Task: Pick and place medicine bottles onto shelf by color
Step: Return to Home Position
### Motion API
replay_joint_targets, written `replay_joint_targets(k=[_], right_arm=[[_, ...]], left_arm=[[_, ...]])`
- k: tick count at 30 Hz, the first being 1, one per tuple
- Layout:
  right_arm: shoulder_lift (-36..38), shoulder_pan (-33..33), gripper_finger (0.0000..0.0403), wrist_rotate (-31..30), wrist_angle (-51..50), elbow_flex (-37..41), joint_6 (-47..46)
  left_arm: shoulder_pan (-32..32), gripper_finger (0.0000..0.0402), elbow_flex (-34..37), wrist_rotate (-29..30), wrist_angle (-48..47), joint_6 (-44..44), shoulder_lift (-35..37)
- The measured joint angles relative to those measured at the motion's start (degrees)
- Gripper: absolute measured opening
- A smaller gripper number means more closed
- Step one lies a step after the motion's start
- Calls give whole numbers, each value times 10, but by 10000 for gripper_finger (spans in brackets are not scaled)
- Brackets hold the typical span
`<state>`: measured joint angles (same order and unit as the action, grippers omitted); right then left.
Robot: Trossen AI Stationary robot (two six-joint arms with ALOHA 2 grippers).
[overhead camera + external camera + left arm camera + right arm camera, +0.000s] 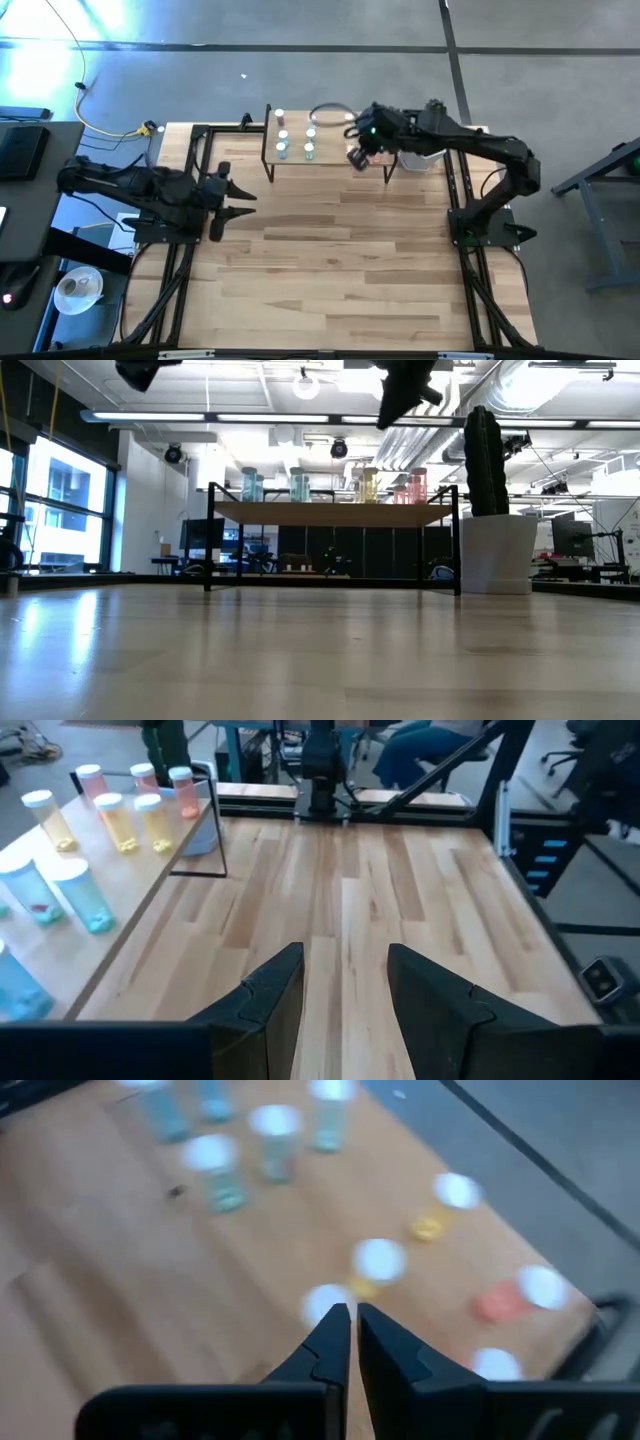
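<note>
Since every bottle in view stands on the shelf, stage: judged to be pull-back of the arm, not another pick.
Table point(330, 270): wooden top carrying both arms and the shelf.
Shelf point(332, 145): at the far edge of the table, long axis running left to right, board raised on black legs.
Cactus pot point(497, 550): white, just beside the shelf's right end.
Right gripper point(357, 157): above the right end of the shelf, fingers drawn almost together and holding nothing.
Left gripper point(250, 204): over the left side of the table, well apart from the shelf, fingers spread and empty.
Medicine bottles point(115, 820): upright, long axes vertical, pale caps uppermost.
Colour order: blue bottles point(250, 483) towards the left end, yellow bottles point(368, 484) next, pink bottles point(415, 485) at the right end.
Governing relation: the bottles lie directly below and ahead of the right gripper, so the retreat should rise first, then draw back towards that arm's base on the right.
Nearer arm: right.
Hazard: a low or sideways exit could tip the pink or yellow group.
High view: shows both arms, but the right arm hides the shelf's right end.
Low view: shows the row against the board's height, but only the arm tips, at its top edge.
Left wrist view: shows the colours most plainly.
Right wrist view: shows caps under the fingertips, too blurred to count.
</note>
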<state>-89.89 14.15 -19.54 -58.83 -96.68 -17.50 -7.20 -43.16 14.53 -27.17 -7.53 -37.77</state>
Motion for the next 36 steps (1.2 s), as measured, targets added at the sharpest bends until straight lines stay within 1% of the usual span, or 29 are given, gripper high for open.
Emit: replay_joint_targets(k=[4, 7, 10, 14, 16, 23, 25, 31, 36], right_arm=[[0, -65, 13, 13, 4, 0, 50], [3, -117, 13, 17, 30, 20, 79], [19, -158, 13, 22, 73, 81, 87], [54, -195, 13, 23, 155, 185, 67], [76, -210, 13, 25, 199, 233, 55], [180, -255, 13, 26, 379, 406, 40], [217, -264, 13, 23, 433, 459, 40], [339, -284, 13, -14, 568, 616, 10], [438, -301, 13, -17, 683, 729, -4]], left_arm=[[-47, 136, 59, 52, 43, -13, 15], [-72, 136, 105, 64, 74, -29, 32], [-89, 136, 135, 67, 104, -29, 52], [-104, 136, 172, 67, 140, -28, 84], [-110, 136, 191, 67, 144, -28, 101], [-113, 136, 256, 76, 180, -28, 160], [-113, 136, 270, 76, 181, -28, 178], [-113, 136, 306, 81, 181, -27, 236], [-113, 136, 335, 90, 182, -19, 287]])
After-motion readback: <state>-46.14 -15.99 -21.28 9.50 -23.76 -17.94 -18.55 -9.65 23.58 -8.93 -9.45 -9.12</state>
